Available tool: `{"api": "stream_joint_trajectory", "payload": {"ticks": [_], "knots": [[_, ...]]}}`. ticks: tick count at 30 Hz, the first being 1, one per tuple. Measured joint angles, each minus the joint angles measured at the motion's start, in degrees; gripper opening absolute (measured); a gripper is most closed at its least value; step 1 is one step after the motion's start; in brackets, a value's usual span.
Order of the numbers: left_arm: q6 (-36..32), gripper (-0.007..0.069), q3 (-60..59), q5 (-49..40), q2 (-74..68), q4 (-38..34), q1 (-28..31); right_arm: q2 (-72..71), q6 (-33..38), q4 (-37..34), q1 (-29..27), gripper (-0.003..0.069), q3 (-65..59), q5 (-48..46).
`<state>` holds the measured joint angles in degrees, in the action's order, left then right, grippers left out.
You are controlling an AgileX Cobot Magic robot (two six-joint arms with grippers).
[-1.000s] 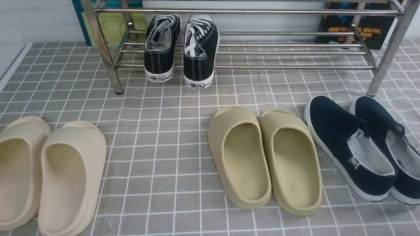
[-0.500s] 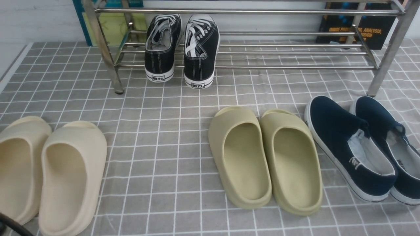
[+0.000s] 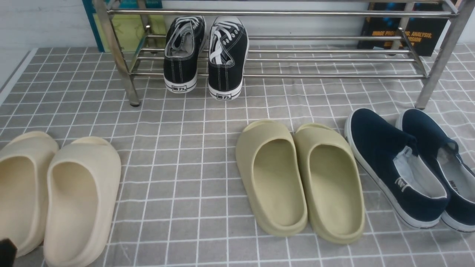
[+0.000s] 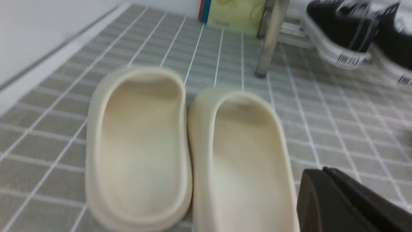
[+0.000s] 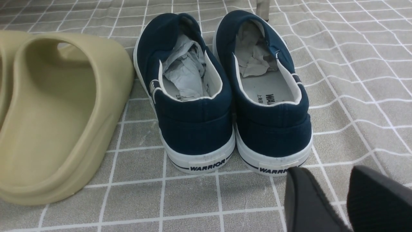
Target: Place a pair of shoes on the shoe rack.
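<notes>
Sneakers (image 3: pixel 206 55) first in mind, but nearest us the left hand (image 4: pixel 347 203) hangs with fingers pressed together, holding nothing, just beside the beige slippers (image 3: pixel 55 196). Right hand (image 5: pixel 344 199), fingers slightly apart and empty, sits in front of the navy slip-ons (image 5: pixel 225 93). Farther off, both black sneakers rest side by side on the shoe rack (image 3: pixel 315 59), heels overhanging its front bar.

Pair of sneakers (image 3: pixel 206 55) sits side by side on the shoe rack (image 3: pixel 282 59) lower bars, toward its left end, heels out front. On the cloth (image 3: pixel 185 167) before the rack: foam slippers (image 3: pixel 55 196) far left, second slipper pair (image 3: pixel 297 181) centre-right, slip-on shoes (image 3: pixel 412 167) far right. Books (image 3: pixel 400 33) stand behind the rack.
</notes>
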<state>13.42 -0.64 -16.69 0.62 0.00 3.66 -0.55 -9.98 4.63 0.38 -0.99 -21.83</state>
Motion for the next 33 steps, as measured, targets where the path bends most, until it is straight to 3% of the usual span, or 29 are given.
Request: {"api": "stream_joint_trajectory", "payload": {"ticks": [7, 33], "knots": [[0.0, -0.0013, -1.0, -4.7, 0.0, 0.0, 0.3, 0.0, 0.0, 0.0, 0.0, 0.0239, 0.0, 0.0], [0.0, -0.0013, -1.1, -5.3, 0.0, 0.0, 0.5, 0.0, 0.0, 0.0, 0.0, 0.0239, 0.0, 0.0]]}}
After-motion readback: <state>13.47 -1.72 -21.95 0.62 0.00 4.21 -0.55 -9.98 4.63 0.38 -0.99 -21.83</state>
